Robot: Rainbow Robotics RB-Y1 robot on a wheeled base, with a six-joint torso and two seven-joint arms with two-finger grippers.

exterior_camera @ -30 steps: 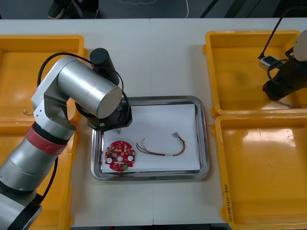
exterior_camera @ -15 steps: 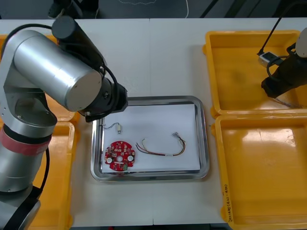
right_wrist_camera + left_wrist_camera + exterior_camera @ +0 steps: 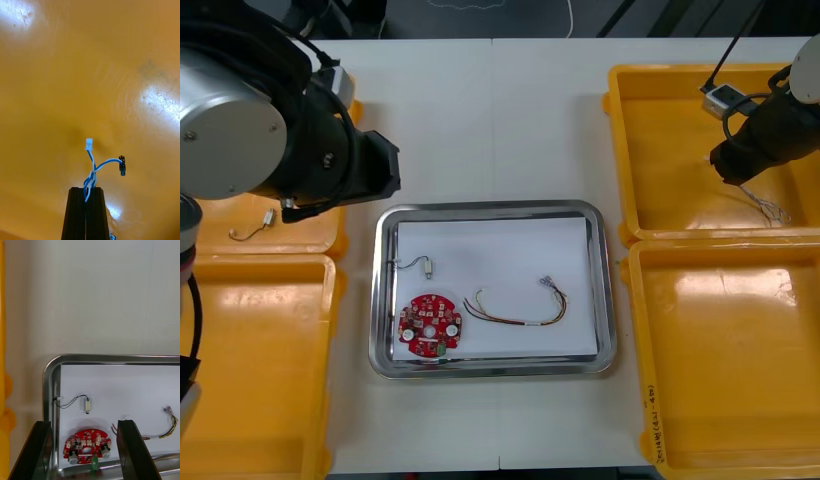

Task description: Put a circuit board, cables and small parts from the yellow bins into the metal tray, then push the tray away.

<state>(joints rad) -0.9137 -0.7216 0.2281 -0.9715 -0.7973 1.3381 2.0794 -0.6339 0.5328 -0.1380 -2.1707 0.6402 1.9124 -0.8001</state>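
Note:
The metal tray (image 3: 608,290), white inside, holds a round red circuit board (image 3: 430,325), a red and yellow cable (image 3: 520,308) and a small metal part (image 3: 427,266) on a thin black wire. My left gripper (image 3: 85,422) is open and hangs above the tray's far-left corner, with the board (image 3: 87,446) and the small part (image 3: 87,405) below it. My right gripper (image 3: 736,172) is over the far right yellow bin (image 3: 660,130). It (image 3: 86,189) is shut on a twisted blue and white cable (image 3: 92,168), whose loose ends stick out past the fingertips.
The left arm (image 3: 240,110) covers part of the far left bin (image 3: 240,215), where a small metal part (image 3: 252,228) lies. The near left bin (image 3: 250,370) and near right bin (image 3: 720,360) flank the tray. Bare table stretches beyond the tray.
My left arm has pulled back from the tray toward the far left, leaving the small metal part in the tray. My right gripper has shifted slightly with the cable.

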